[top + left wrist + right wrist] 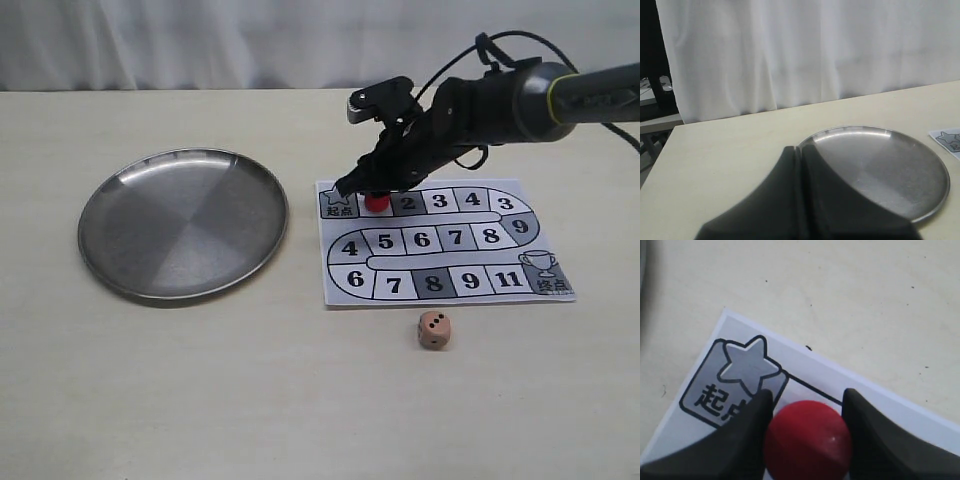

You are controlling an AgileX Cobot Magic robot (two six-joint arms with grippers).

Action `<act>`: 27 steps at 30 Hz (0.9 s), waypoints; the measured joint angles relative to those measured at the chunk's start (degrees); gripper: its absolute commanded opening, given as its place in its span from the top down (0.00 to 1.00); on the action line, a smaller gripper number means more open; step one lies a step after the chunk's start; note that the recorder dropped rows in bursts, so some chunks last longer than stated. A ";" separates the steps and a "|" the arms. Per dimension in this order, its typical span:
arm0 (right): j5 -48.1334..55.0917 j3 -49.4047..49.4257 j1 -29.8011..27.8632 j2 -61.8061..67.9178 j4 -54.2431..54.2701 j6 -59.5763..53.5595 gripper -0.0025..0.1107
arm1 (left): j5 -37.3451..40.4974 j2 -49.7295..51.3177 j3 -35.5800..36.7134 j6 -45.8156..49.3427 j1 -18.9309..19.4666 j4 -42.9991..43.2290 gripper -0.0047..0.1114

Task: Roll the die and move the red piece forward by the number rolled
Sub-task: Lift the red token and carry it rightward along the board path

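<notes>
The red piece [376, 201] stands on the board's first square, right beside the grey star start square [338, 203]. My right gripper [374, 190] reaches down over it from the right. In the right wrist view its two black fingers press both sides of the red piece [807, 440], so it is shut on the piece. The pinkish-tan die [434, 330] lies on the table just in front of the board [440, 245], with two dark pips on its near face. My left gripper [799, 149] is shut and empty, its tips well above the table; the exterior view does not show it.
A round steel plate [183, 222] lies left of the board, also seen as the plate [880, 165] in the left wrist view. White curtains hang behind the table. The right arm [520, 100] stretches over the board's far edge.
</notes>
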 measured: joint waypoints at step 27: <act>-2.06 2.89 -4.78 -0.01 -0.64 1.46 0.94 | 0.00 0.00 0.00 0.00 0.00 0.00 0.96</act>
